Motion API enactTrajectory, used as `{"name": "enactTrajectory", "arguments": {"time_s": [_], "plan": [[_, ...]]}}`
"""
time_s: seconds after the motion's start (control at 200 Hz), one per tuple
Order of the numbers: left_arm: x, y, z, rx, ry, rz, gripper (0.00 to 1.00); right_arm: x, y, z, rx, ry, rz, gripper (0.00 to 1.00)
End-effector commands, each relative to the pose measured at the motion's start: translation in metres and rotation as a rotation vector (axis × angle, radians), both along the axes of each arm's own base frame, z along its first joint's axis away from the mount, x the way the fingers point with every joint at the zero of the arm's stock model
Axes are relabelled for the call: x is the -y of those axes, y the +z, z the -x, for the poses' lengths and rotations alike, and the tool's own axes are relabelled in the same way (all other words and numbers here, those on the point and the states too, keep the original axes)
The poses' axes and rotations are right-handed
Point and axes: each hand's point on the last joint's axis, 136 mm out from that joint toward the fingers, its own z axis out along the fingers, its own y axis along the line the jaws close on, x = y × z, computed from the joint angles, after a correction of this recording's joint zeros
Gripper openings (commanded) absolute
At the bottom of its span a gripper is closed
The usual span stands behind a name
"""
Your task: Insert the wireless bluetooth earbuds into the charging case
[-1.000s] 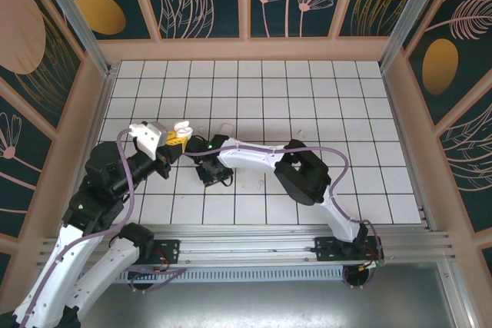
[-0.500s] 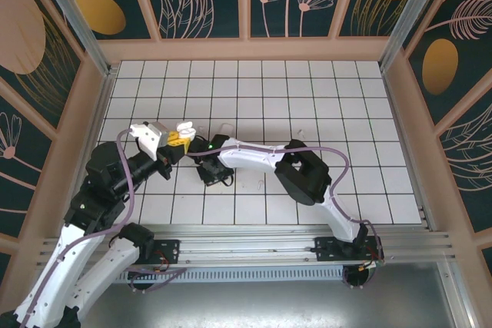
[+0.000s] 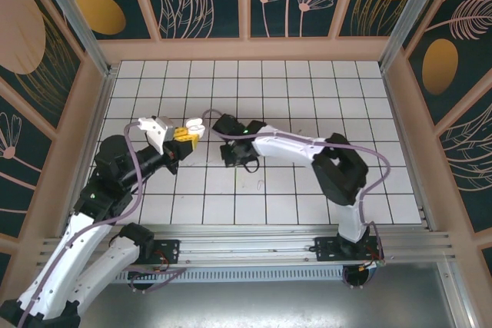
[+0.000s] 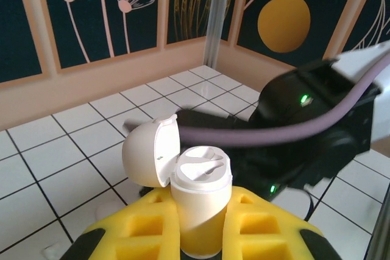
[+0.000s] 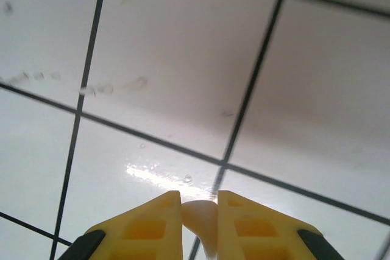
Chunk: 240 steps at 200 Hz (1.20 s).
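Observation:
My left gripper (image 4: pixel 198 235) is shut on the white charging case (image 4: pixel 200 202), which stands upright between the yellow fingers (image 4: pixel 146 226). Its lid (image 4: pixel 149 153) is flipped open to the left. Two earbud-shaped wells show on top, and I cannot tell whether anything sits in them. In the top view the case (image 3: pixel 190 126) sits at the left gripper (image 3: pixel 181 137). My right gripper (image 5: pixel 200 202) is shut on a small white earbud (image 5: pixel 201 217) just above the tiles. In the top view the right gripper (image 3: pixel 238 157) points down, to the right of the case.
The right arm's black wrist with a green light (image 4: pixel 303 98) hangs close behind the case. A tiny pale piece (image 3: pixel 258 184) lies on the white tiled floor (image 3: pixel 307 97) in front of the right gripper. Wooden walls ring the floor.
The right arm has moved its wrist a little up, forward and to the right. The left gripper has moved slightly right with the open case.

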Motion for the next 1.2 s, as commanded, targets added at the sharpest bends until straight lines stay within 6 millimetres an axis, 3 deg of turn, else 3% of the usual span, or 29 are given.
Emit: {"name": "enactTrajectory", "arguments": {"time_s": [0.0, 0.32, 0.611, 0.846, 0.966, 1.196], "plan": [[0.010, 0.009, -0.005, 0.026, -0.043, 0.045, 0.00, 0.009, 0.031, -0.017, 0.075, -0.049, -0.095, 0.16], [0.034, -0.007, -0.022, 0.008, -0.138, 0.109, 0.00, 0.059, 0.087, -0.050, 0.227, -0.128, -0.186, 0.15], [0.061, -0.017, -0.031, 0.032, -0.285, 0.158, 0.00, 0.075, 0.170, -0.060, 0.441, -0.083, -0.299, 0.15], [0.074, -0.024, -0.041, 0.070, -0.341, 0.177, 0.00, 0.078, 0.231, -0.051, 0.606, -0.033, -0.429, 0.15], [0.083, -0.030, -0.045, 0.070, -0.374, 0.176, 0.00, 0.072, 0.260, -0.035, 0.675, 0.048, -0.545, 0.15], [0.098, -0.033, -0.046, 0.071, -0.417, 0.192, 0.00, 0.059, 0.288, -0.005, 0.779, 0.209, -0.679, 0.16]]}}
